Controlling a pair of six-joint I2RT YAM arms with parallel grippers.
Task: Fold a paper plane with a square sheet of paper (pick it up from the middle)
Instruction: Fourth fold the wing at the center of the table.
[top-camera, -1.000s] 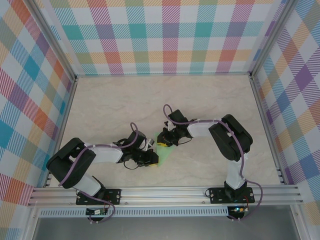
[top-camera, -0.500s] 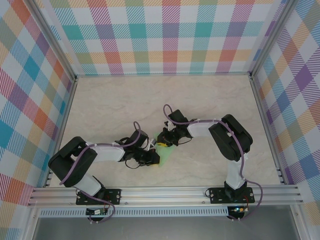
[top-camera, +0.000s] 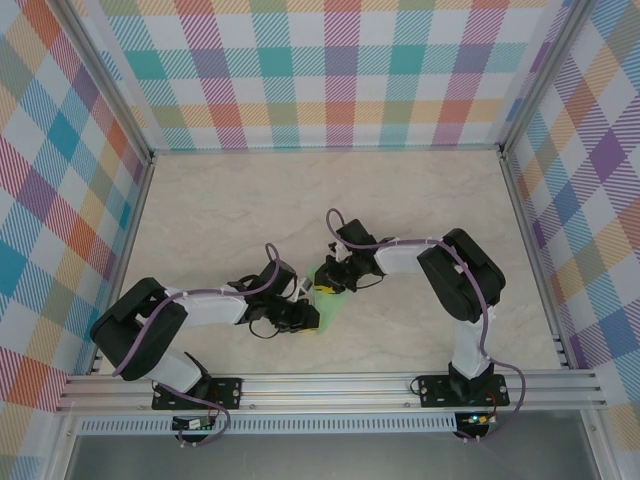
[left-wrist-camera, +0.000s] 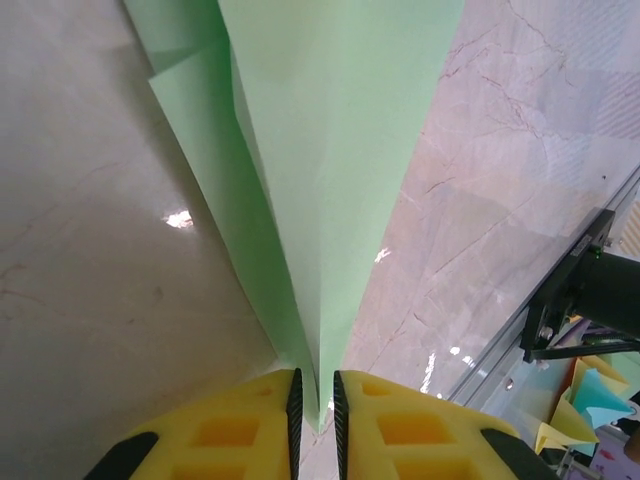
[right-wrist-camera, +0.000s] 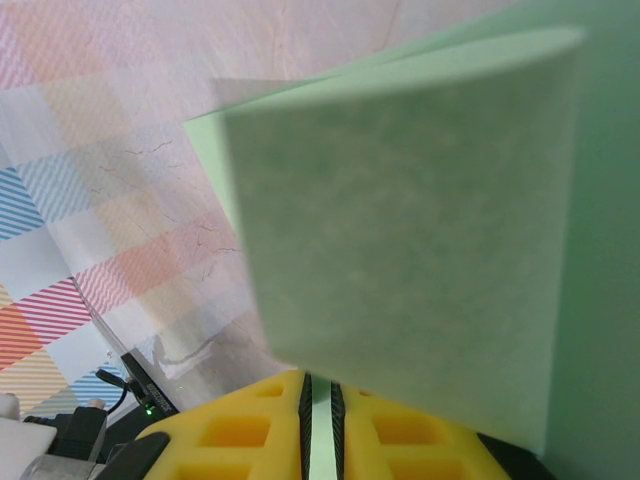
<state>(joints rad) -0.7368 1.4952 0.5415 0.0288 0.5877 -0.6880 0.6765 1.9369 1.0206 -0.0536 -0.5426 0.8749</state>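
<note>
The folded paper (top-camera: 332, 300) sits near the middle of the table (top-camera: 400, 200), toward its near edge, between 2 grippers. The left gripper (left-wrist-camera: 315, 405) is slightly open around the paper's pointed tip; the right gripper (right-wrist-camera: 320, 400) is clamped on the opposite edge, seemingly raising it off the table.
</note>
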